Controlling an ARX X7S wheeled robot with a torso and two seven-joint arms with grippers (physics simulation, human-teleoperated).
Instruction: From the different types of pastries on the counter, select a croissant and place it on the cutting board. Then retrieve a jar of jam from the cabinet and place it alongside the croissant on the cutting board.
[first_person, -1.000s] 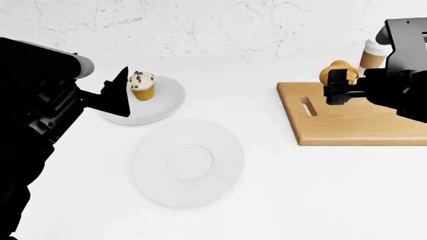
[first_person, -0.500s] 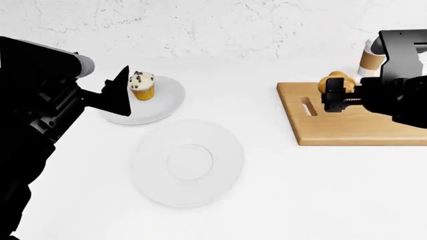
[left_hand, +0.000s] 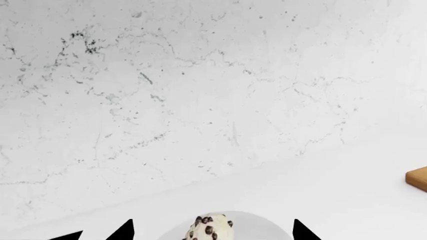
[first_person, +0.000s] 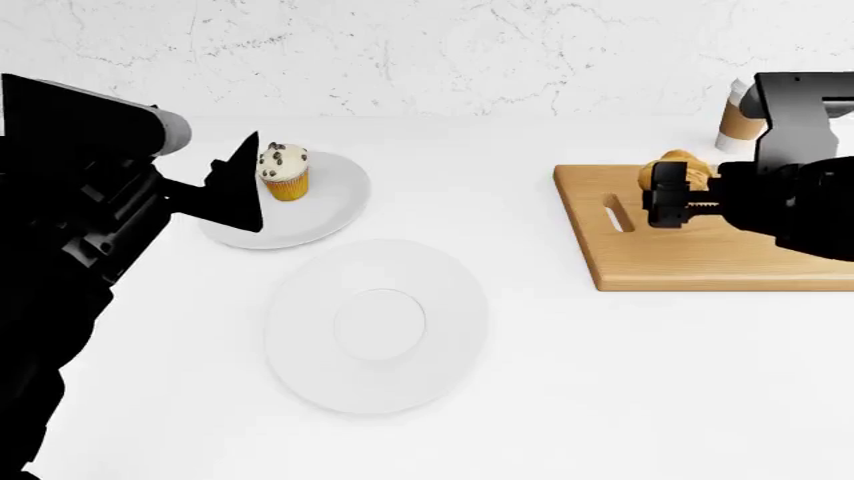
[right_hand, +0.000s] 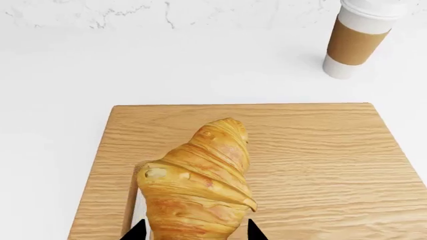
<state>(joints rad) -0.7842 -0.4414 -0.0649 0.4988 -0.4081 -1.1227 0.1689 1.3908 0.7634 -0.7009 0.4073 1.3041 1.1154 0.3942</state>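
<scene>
The golden-brown croissant (first_person: 663, 166) (right_hand: 197, 185) is between the fingers of my right gripper (first_person: 671, 197) (right_hand: 195, 233), which is shut on it low over the wooden cutting board (first_person: 694, 258) (right_hand: 313, 150), near the end with the slot. I cannot tell whether the croissant touches the board. A cupcake (first_person: 283, 171) (left_hand: 210, 227) stands on a white plate (first_person: 336, 200) at the back left of the counter (first_person: 561, 390). My left gripper (first_person: 240, 188) (left_hand: 212, 236) is open just in front of it. The jar of jam is out of view.
A second, bare white plate (first_person: 376, 325) lies mid-counter. A brown paper coffee cup with a white lid (first_person: 737, 115) (right_hand: 357, 37) stands behind the board by the marble wall.
My right gripper has lowered the croissant towards the cutting board. The left arm has not moved.
</scene>
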